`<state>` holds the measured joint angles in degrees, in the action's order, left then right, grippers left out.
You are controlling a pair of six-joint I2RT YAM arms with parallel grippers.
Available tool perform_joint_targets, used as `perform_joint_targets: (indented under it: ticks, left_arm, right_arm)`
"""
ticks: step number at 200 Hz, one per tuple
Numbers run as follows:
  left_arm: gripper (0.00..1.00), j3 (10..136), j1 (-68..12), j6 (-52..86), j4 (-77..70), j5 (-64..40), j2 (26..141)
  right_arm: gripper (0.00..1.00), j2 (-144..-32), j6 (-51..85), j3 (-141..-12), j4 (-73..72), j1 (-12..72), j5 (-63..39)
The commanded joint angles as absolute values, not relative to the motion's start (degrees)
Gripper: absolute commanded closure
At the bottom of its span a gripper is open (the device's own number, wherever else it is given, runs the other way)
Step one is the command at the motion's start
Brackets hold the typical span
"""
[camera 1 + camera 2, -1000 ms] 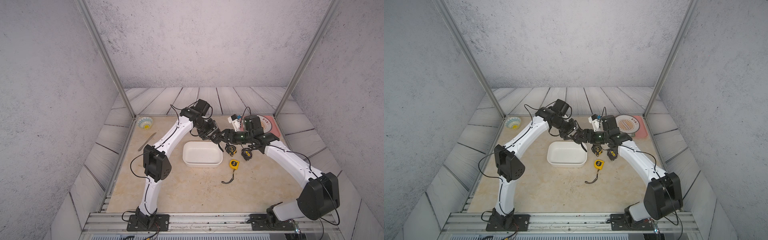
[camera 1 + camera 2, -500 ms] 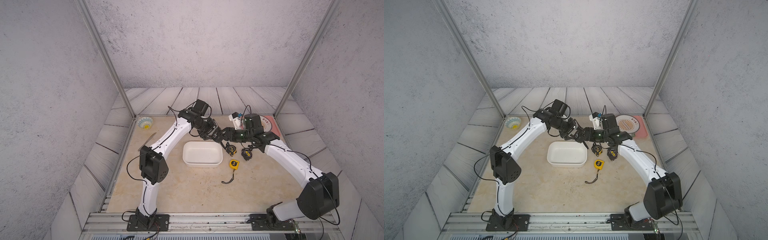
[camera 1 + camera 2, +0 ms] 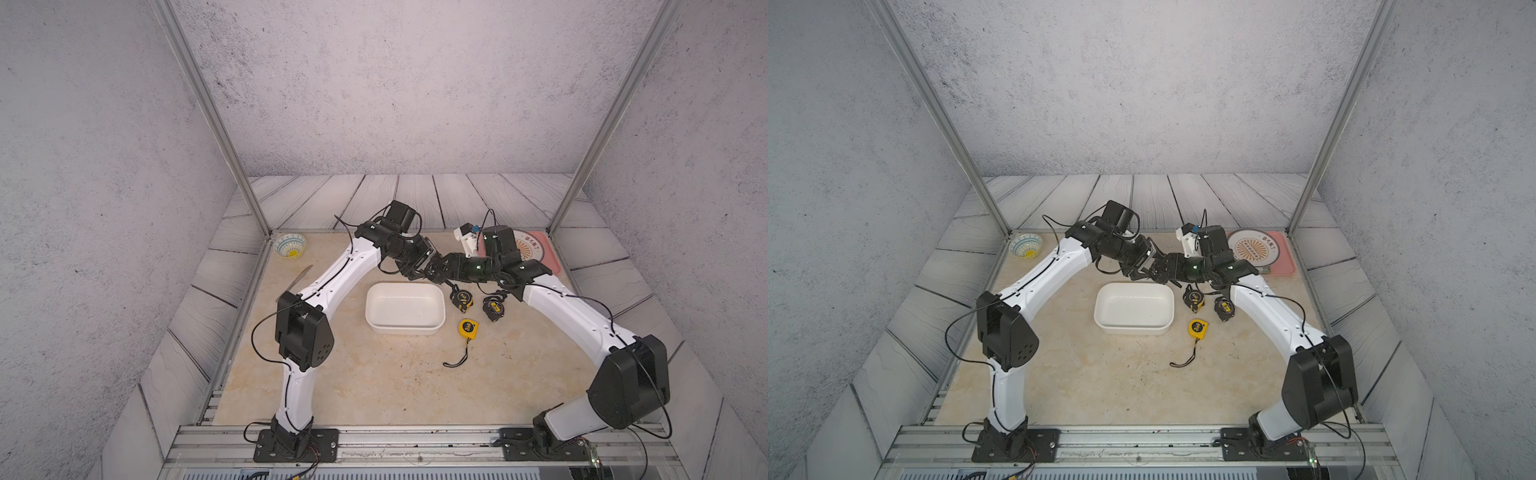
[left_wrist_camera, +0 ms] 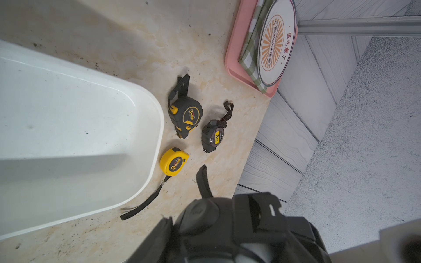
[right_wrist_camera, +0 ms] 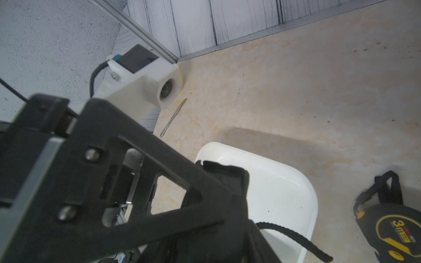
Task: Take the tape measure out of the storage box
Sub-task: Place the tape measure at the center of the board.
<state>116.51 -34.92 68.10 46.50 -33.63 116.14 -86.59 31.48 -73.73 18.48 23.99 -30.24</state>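
The white storage box (image 3: 404,331) (image 3: 1133,329) sits mid-table with nothing in it. Both arms meet just above its far right corner. My left gripper (image 3: 429,272) is shut on a black tape measure (image 4: 200,211) whose strap (image 5: 293,239) hangs down. My right gripper (image 3: 442,269) faces it, right against the same tape measure; its jaws are hidden, so I cannot tell its state. On the table right of the box lie a black-and-yellow tape measure (image 3: 462,300) (image 4: 185,116), a black one (image 3: 493,306) (image 4: 213,136) and a yellow one (image 3: 468,328) (image 4: 174,161).
A pink tray (image 3: 550,259) (image 4: 232,59) with a plate and checked cloth stands at the far right corner. A patterned bowl (image 3: 290,245) and a knife (image 3: 297,278) (image 5: 173,117) lie at the far left. Metal posts rise at both far corners.
The two grippers stay together above the box's far right corner. The left arm's elbow has shifted slightly left and forward. The tape measures on the table have not moved.
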Motion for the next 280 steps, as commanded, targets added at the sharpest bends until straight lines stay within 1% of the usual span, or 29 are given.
perform_joint_targets:
  ticks: [1, 23, 31, 40, 46, 54, 66, 83, 98, 104, 109, 141, 177, 211, 245, 280]
  left_arm:
    - [1.00, 116.6, -35.9, 69.1, 41.0, -38.7, 112.2]
    - [1.00, 115.6, -35.9, 69.5, 38.6, -39.5, 111.7]
    - [0.88, 115.1, -35.9, 69.6, 37.3, -40.0, 111.6]
    - [0.78, 114.8, -35.9, 69.6, 36.5, -40.4, 111.5]
    - [0.73, 114.7, -35.9, 69.4, 36.0, -40.5, 111.4]
    - [0.64, 114.8, -35.9, 68.9, 35.8, -40.4, 111.3]
    - [0.44, 114.9, -35.8, 68.2, 35.9, -40.3, 111.2]
    - [0.19, 114.6, -35.3, 67.7, 36.1, -39.9, 110.8]
    - [0.05, 114.0, -34.8, 67.2, 36.1, -39.7, 110.4]
    - [0.00, 113.7, -34.6, 67.1, 35.9, -39.7, 110.3]
    - [0.02, 113.4, -34.4, 67.1, 35.6, -39.8, 110.2]
    - [0.02, 109.9, -32.9, 67.2, 33.2, -40.4, 108.8]
    - [0.02, 108.0, -30.8, 61.4, 39.3, -38.3, 108.5]
    - [0.02, 110.7, -29.3, 50.1, 50.0, -29.9, 109.9]
    - [0.02, 117.1, -29.0, 39.2, 60.7, -19.7, 114.4]
    - [0.02, 116.5, -29.1, 32.2, 63.6, -10.4, 115.2]
  right_arm:
    - [0.72, -88.2, 30.9, -74.9, 17.9, 25.5, -31.4]
    - [0.95, -88.1, 31.0, -74.8, 18.2, 25.5, -30.6]
    - [1.00, -88.0, 31.0, -74.9, 18.4, 25.5, -30.1]
    - [1.00, -87.8, 30.9, -74.8, 18.5, 25.5, -29.8]
    - [1.00, -87.6, 31.0, -74.8, 18.4, 25.4, -29.4]
    - [1.00, -87.2, 30.9, -74.6, 18.4, 25.5, -29.0]
    - [1.00, -86.7, 30.9, -74.5, 18.4, 25.4, -28.5]
    - [1.00, -85.9, 30.7, -74.6, 19.3, 25.4, -27.5]
    - [1.00, -85.2, 30.6, -74.4, 19.8, 25.4, -26.3]
    - [1.00, -84.9, 30.7, -74.3, 20.2, 25.3, -25.8]
    - [1.00, -84.5, 30.7, -74.2, 20.4, 25.1, -25.5]
    - [1.00, -81.1, 31.1, -71.7, 21.4, 23.4, -23.4]
    - [1.00, -73.4, 35.2, -64.3, 22.3, 15.7, -25.1]
    - [1.00, -65.0, 38.3, -54.4, 26.0, 10.7, -24.0]
    - [1.00, -57.9, 45.8, -43.3, 22.7, 6.3, -27.8]
    - [1.00, -57.2, 47.9, -39.7, 26.0, 2.2, -29.9]
